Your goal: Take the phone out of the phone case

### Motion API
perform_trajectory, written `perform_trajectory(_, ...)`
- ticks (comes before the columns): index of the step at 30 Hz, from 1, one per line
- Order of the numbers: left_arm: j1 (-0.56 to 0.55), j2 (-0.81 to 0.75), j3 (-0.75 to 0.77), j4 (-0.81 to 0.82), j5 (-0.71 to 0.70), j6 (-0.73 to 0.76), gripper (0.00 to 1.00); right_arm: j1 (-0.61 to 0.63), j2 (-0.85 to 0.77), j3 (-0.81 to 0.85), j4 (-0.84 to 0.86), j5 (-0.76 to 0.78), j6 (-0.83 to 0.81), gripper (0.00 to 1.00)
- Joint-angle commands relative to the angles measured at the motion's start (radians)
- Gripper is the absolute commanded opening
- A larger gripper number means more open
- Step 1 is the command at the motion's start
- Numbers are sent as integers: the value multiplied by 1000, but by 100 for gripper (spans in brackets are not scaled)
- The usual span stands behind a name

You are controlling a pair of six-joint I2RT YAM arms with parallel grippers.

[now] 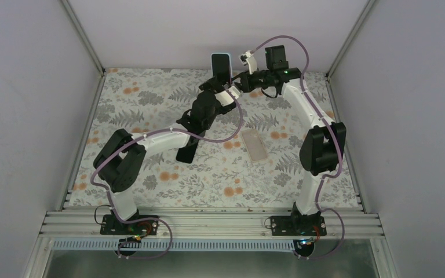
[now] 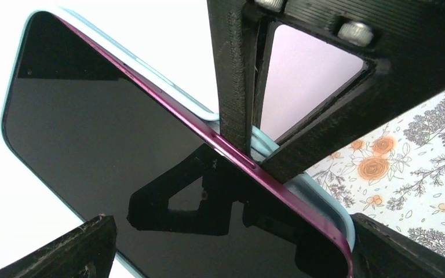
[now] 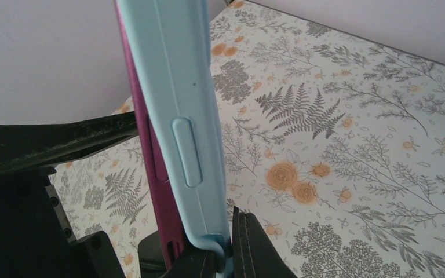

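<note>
Floral tablecloth (image 1: 150,104); clear case (image 1: 255,145) lying flat.

White arms (image 1: 168,141), black joints, purple cables, black hands (image 1: 227,88)

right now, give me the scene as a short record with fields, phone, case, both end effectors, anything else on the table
phone: magenta-edged phone, dark screen, held up off the table, partly peeled out of its case
case: light blue phone case, one edge separated from the phone
right end effector: right end effector shut on the case's long edge
left end effector: left end effector open, fingers either side of the phone
other items: clear phone case flat on the floral table cover
task status: phone not yet out
</note>
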State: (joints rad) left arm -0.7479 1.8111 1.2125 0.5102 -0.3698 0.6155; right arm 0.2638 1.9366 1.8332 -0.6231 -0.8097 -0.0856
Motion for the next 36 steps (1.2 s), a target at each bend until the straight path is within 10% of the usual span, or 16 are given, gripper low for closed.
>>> perform_trajectory(1, 17, -67, -31, 105, -47, 27, 96, -3, -35, 14, 10, -19, -26, 3)
perform_trajectory(22, 62, -104, -74, 271, -128, 102, 74, 3, -36, -7, -27, 3, -67, 3)
perform_trajectory(36, 63, -164, -120, 238, -33, 83, 98, 2, -9, 21, -47, 34, -99, 3)
